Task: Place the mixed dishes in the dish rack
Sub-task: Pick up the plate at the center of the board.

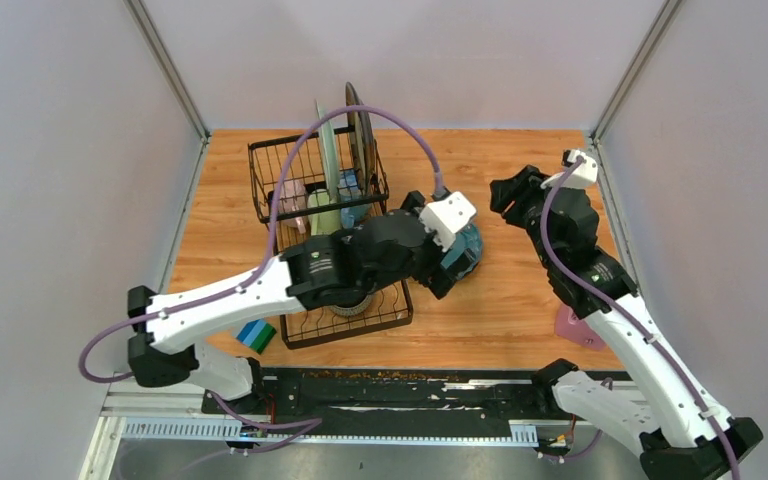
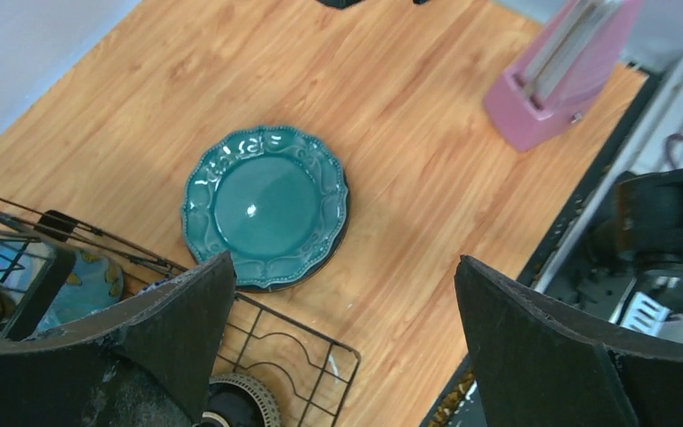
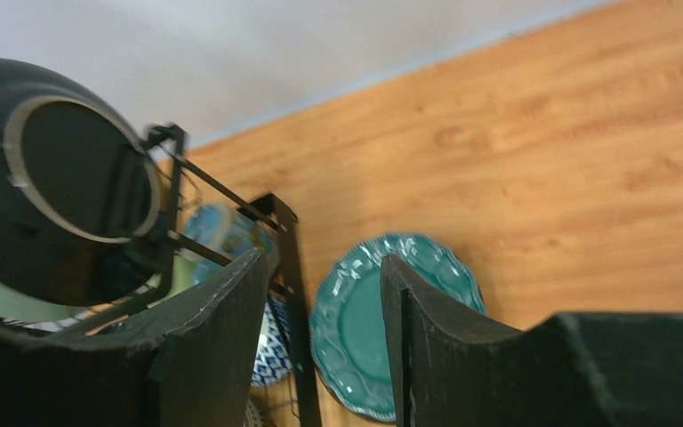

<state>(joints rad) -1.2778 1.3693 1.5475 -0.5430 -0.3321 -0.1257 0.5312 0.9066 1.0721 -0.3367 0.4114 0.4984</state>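
One teal plate (image 2: 267,206) lay flat on the worktop (image 1: 520,300), just beside the dish rack (image 1: 268,185). Left gripper (image 2: 342,262) hovered above it, jaws wide apart and empty. Right gripper (image 3: 323,258) jaws stood apart, holding nothing.

Wooden table (image 1: 520,300), plain pale walls (image 1: 60,150) around.

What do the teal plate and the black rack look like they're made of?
Teal plate: likely glazed ceramic, given its glossy highlights and embossed scalloped rim. Dish rack: probably coated metal wire, with thin, rigid black rods and a matte look, though the coating can't be confirmed.
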